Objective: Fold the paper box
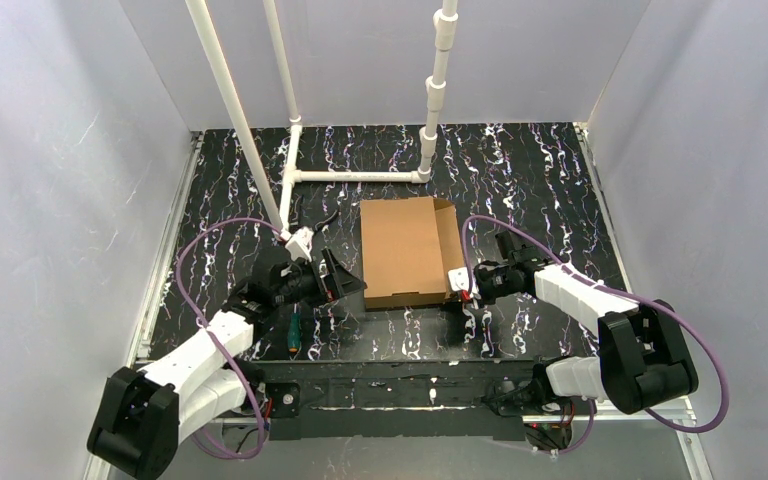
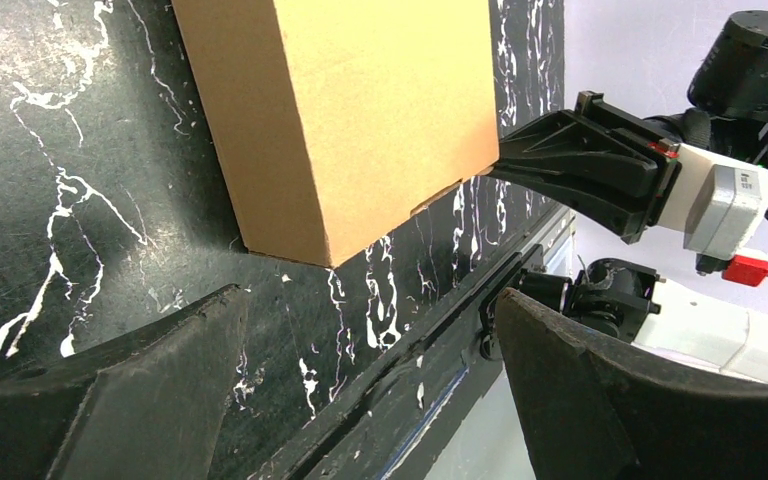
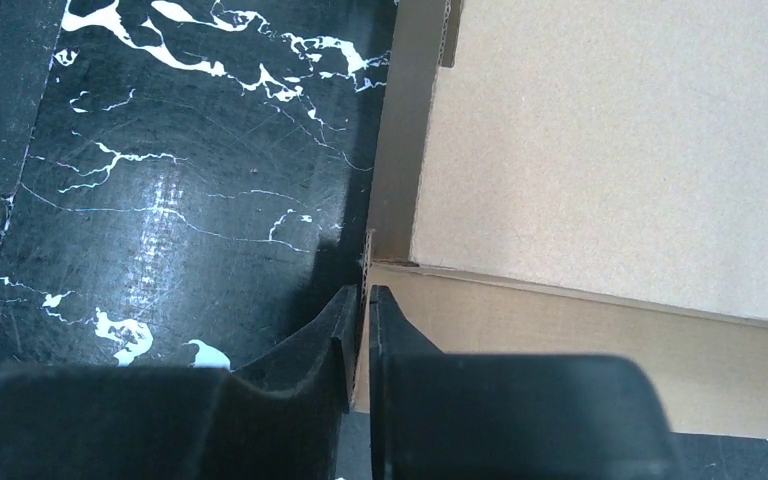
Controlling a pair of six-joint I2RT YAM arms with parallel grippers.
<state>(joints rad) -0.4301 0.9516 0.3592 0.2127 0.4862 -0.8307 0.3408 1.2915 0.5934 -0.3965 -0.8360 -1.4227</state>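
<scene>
The paper box (image 1: 402,250) is a brown cardboard box lying flat with its right side open in the middle of the black marbled table. My right gripper (image 1: 463,285) is at its near right corner, shut on the thin upright cardboard edge there (image 3: 365,295). In the right wrist view the box lid (image 3: 620,140) fills the upper right. My left gripper (image 1: 345,280) stands open just off the box's near left corner. Nothing but table lies between its fingers (image 2: 370,300), and the box (image 2: 360,110) sits just beyond them. The right gripper (image 2: 505,160) shows at the box's near right corner in the left wrist view.
A white pipe frame (image 1: 360,176) stands behind the box, with poles rising from it. A screwdriver with a green handle (image 1: 291,335) lies near the left arm. A black rail (image 1: 400,385) runs along the table's near edge. White walls enclose the table.
</scene>
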